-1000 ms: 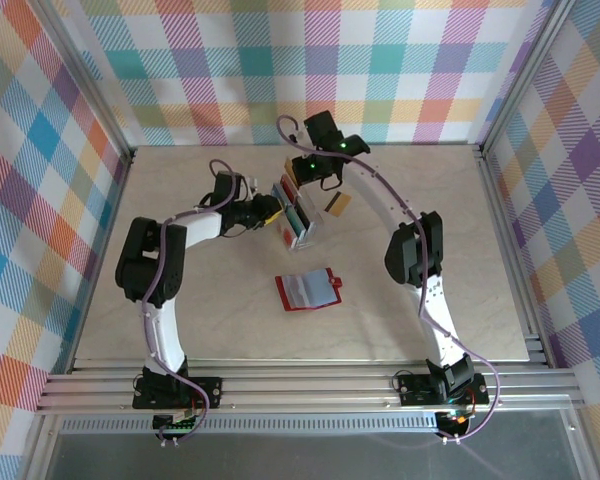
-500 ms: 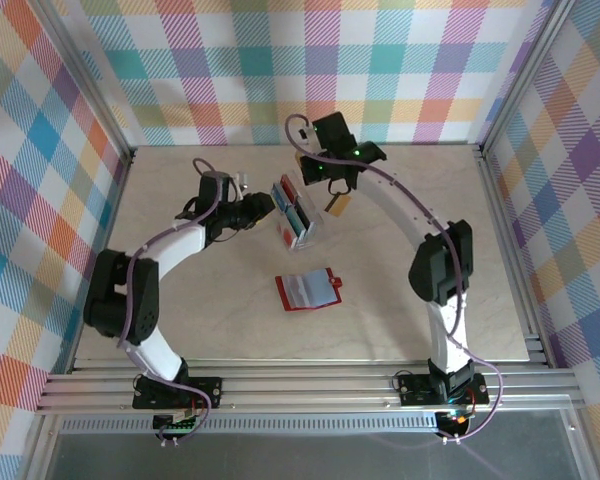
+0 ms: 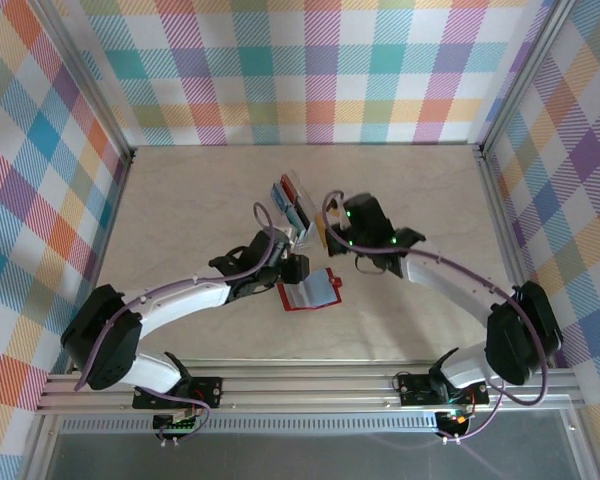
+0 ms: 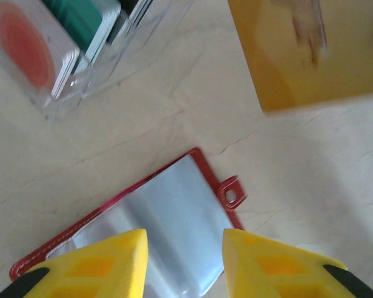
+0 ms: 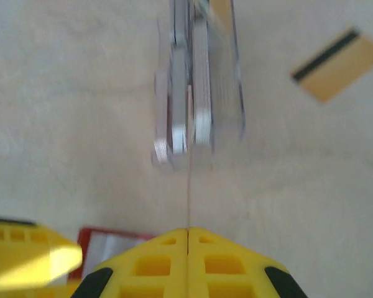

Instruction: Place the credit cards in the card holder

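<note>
Right wrist: right gripper (image 5: 188, 239) has its jaws pinched tight on a gold card (image 5: 188, 186). The card is held edge-on, standing vertical, with its long axis pointing straight out ahead of the fingertips.

- Dead ahead of it is the clear rack (image 5: 196, 105) with the other cards in its slots.
- A striped gold card (image 5: 339, 65) lies flat on the table, ahead and to the right.
- The card holder (image 5: 115, 241) is not ahead. It sits low and to the left of the right fingertips, back on the near side, lying open and flat with the grey pockets facing up.

Left wrist: left gripper (image 4: 183, 261) has its fingers partly open and is gripping nothing. It hangs right over the holder's near half. The snap tab (image 4: 231, 192) is just ahead of its right finger, and the holder's long axis runs diagonally across the gap.

My read is that the left arm is closer to the holder and placed to pin it. The right arm needs to swing the card back and left, then tip it from vertical down towards a pocket mouth. From these views I can't tell which way the pocket openings face.
</note>
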Action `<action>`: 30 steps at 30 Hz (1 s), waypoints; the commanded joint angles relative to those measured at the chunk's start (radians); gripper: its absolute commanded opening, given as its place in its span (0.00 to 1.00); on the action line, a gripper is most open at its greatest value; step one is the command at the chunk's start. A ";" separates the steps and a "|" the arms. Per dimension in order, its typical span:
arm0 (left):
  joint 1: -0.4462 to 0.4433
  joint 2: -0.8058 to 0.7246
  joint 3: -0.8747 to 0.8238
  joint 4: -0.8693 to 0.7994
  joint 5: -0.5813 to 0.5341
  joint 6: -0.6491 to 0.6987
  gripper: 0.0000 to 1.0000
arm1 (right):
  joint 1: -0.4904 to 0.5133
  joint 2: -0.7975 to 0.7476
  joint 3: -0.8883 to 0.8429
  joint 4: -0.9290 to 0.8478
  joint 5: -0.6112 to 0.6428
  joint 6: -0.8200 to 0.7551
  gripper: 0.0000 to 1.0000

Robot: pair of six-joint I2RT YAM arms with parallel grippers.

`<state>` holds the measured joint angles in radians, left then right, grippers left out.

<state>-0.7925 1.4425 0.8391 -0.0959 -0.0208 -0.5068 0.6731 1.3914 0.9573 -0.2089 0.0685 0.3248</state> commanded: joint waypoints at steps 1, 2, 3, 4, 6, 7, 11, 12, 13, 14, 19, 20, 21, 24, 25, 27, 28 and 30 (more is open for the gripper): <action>-0.021 0.059 -0.033 -0.018 -0.113 0.036 0.32 | 0.040 -0.099 -0.106 0.138 -0.059 0.072 0.00; -0.023 0.068 -0.042 -0.011 -0.118 0.036 0.31 | 0.056 -0.117 -0.136 0.144 -0.062 0.076 0.00; -0.026 0.073 -0.056 0.000 -0.118 0.038 0.30 | 0.072 -0.133 -0.165 0.144 -0.062 0.082 0.00; -0.026 0.073 -0.069 0.005 -0.122 0.038 0.30 | 0.082 -0.143 -0.189 0.145 -0.059 0.092 0.00; -0.028 0.062 -0.105 0.021 -0.142 0.034 0.29 | 0.088 -0.159 -0.242 0.162 -0.081 0.116 0.00; -0.028 0.057 -0.119 0.025 -0.146 0.033 0.29 | 0.089 -0.161 -0.261 0.168 -0.091 0.128 0.00; -0.029 0.053 -0.166 0.038 -0.180 0.037 0.30 | 0.089 -0.141 -0.323 0.212 -0.121 0.197 0.00; -0.028 0.059 -0.172 0.042 -0.187 0.042 0.30 | 0.091 -0.125 -0.328 0.218 -0.135 0.208 0.00; -0.029 0.065 -0.177 0.049 -0.186 0.045 0.30 | 0.091 -0.111 -0.335 0.228 -0.150 0.215 0.00; -0.030 0.070 -0.180 0.051 -0.186 0.047 0.30 | 0.091 -0.103 -0.343 0.240 -0.161 0.220 0.00; -0.029 0.116 -0.178 0.057 -0.208 0.052 0.29 | 0.091 -0.075 -0.371 0.296 -0.247 0.249 0.00; -0.029 0.120 -0.179 0.059 -0.209 0.053 0.29 | 0.091 -0.074 -0.374 0.298 -0.255 0.256 0.00; -0.029 0.121 -0.183 0.060 -0.214 0.053 0.29 | 0.091 -0.074 -0.379 0.300 -0.261 0.265 0.00; -0.028 0.118 -0.194 0.060 -0.232 0.054 0.29 | 0.091 -0.061 -0.386 0.310 -0.291 0.287 0.00; -0.029 0.115 -0.199 0.062 -0.239 0.054 0.29 | 0.092 -0.051 -0.387 0.319 -0.307 0.293 0.00; -0.029 0.109 -0.209 0.066 -0.246 0.056 0.29 | 0.090 -0.023 -0.387 0.323 -0.321 0.301 0.00; -0.028 0.107 -0.212 0.067 -0.248 0.058 0.29 | 0.090 -0.008 -0.385 0.323 -0.321 0.305 0.00; -0.029 0.104 -0.220 0.074 -0.254 0.061 0.29 | 0.087 0.027 -0.385 0.326 -0.325 0.317 0.00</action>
<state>-0.8120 1.5436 0.6487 -0.0162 -0.2249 -0.4709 0.7643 1.3785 0.5831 0.0868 -0.2157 0.6075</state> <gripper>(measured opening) 0.289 0.045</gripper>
